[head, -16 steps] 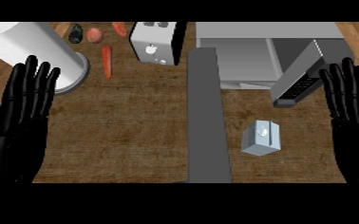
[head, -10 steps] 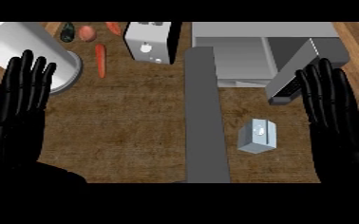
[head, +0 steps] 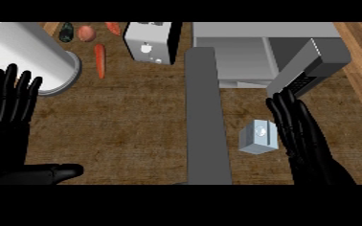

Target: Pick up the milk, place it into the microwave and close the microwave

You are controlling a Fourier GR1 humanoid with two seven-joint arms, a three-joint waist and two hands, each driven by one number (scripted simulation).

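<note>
Right hand flat, fingers straight and pressed side by side, pinching nothing. Milk sits upright on the bench, just left of those fingers, about level with their middle; whether they touch the carton can't be told. Microwave is beyond the fingertips and to their left, cavity open, door swung out as the long grey strip left of the milk, control panel just past the fingertips. Left hand rests open at the left edge, fingers spread, thumb out low; large white cylinder just beside its fingertips.

Step, as a guess: approach to grasp, not yet closed on the milk.

Risks:
- Fingers are flat beside the carton, not around it. A sideways sweep could shove or tip the milk toward the grey strip instead of catching it.
- Thumb is not visible, so the far side of the carton may have no opposing contact; a curl could slide it away.
- Control panel stands right ahead of the fingertips. Lifting straight forward could knock the panel or clip the carton on it.
- Closing the door needs the hand clear of the cavity first.
</note>
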